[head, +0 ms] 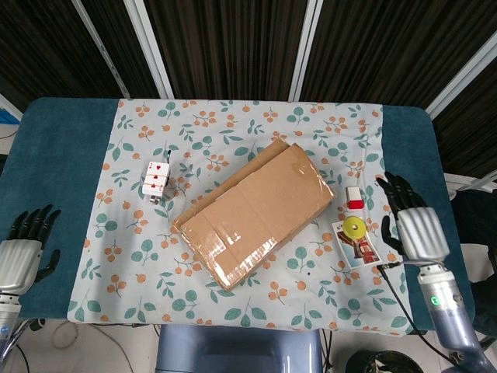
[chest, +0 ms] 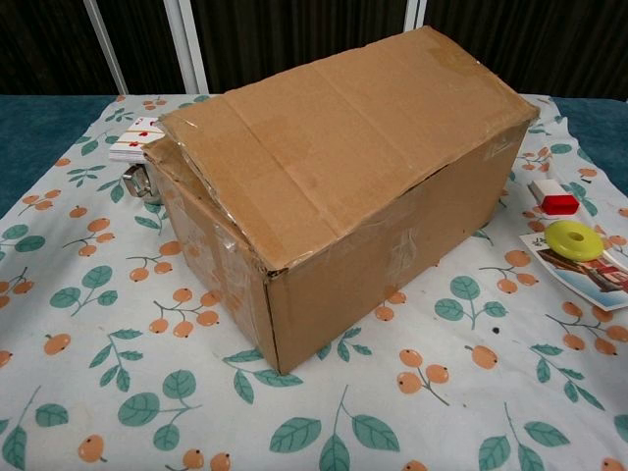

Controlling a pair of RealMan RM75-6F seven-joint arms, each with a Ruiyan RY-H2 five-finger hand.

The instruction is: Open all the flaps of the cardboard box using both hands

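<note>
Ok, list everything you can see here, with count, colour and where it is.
box: one, brown cardboard, flaps closed, middle of the cloth, set diagonally.
cloth: one, white with orange fruit and green leaves, covering the table's middle.
table: one, teal, bare at both ends.
cards: one small stack, white with red marks, left of the box.
eraser: one, white and red, right of the box.
disc: one, yellow, lying on the picture card.
picture card: one, under the disc.
left hand: at the table's left edge, holding nothing.
right hand: beside the eraser, fingers apart.
</note>
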